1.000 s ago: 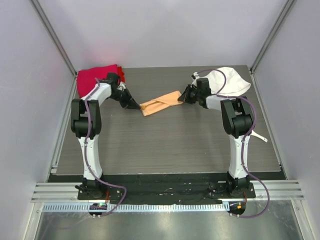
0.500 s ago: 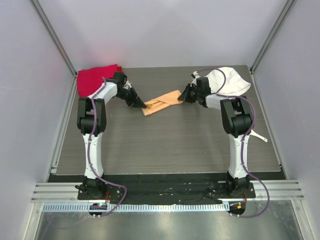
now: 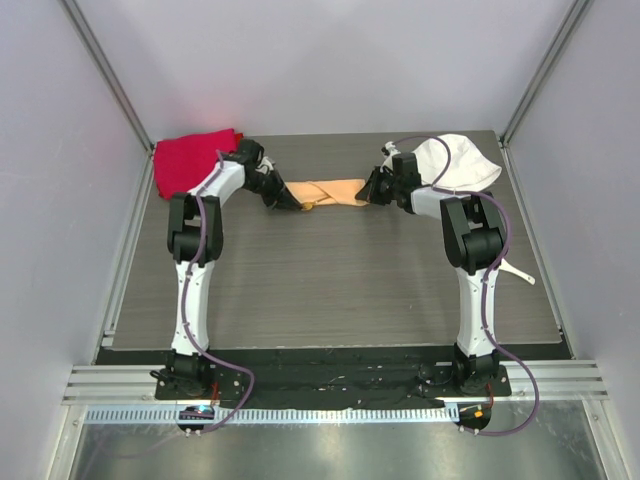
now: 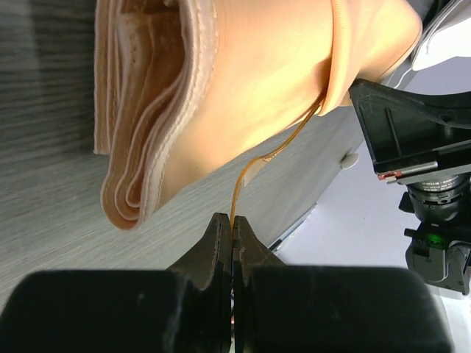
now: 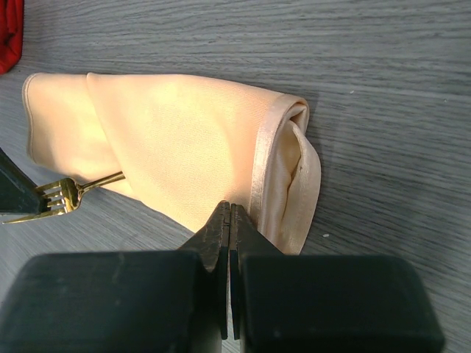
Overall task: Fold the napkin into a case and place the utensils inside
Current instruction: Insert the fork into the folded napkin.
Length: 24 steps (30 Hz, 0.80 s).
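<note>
The peach-tan satin napkin (image 3: 330,190) lies folded into a narrow case at the far middle of the table; it also shows in the left wrist view (image 4: 221,81) and the right wrist view (image 5: 176,140). My left gripper (image 3: 296,204) (image 4: 232,220) is shut on the tine end of a thin gold fork (image 5: 55,197) (image 4: 243,176), whose handle runs into a fold of the case. My right gripper (image 3: 369,194) (image 5: 229,209) is shut on the case's right end at its hemmed edge. A small white spoon-like utensil (image 3: 517,271) lies on the table at the right, beside the right arm.
A thick red cloth (image 3: 190,155) lies at the far left corner behind the left arm. A white bucket hat (image 3: 462,165) lies at the far right behind the right gripper. The dark table (image 3: 330,290) ends at a metal rail in front.
My left gripper has moved away from me and to the right with the fork. The case's left end swung with it, from slanting to lying level. The right gripper stayed put.
</note>
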Available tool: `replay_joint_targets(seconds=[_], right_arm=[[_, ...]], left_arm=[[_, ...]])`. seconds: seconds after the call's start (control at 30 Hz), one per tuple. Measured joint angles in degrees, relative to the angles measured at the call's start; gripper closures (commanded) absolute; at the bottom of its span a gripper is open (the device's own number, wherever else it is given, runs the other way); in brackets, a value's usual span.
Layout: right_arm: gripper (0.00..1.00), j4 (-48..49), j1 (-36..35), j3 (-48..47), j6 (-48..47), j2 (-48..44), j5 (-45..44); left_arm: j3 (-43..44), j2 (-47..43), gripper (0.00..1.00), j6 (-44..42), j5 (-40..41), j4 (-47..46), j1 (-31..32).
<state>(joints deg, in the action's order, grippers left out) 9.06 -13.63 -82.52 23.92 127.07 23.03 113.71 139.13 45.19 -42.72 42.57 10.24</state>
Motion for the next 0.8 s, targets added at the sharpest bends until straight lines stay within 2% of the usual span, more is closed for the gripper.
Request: replay_joint_targets(seconds=[0.4,0.8], right_arm=[[0.99,-1.6,0.0,-1.6,-0.3,0.5,0.0],[0.99,-11.6,-4.3,-13.1,-1.3,2.0,-4.0]], left_arm=[[7.3,1.6,1.0,-3.5,2.5,5.2,-0.2],[7.3,1.7,1.0,-6.4,3.7,7.0,-0.2]])
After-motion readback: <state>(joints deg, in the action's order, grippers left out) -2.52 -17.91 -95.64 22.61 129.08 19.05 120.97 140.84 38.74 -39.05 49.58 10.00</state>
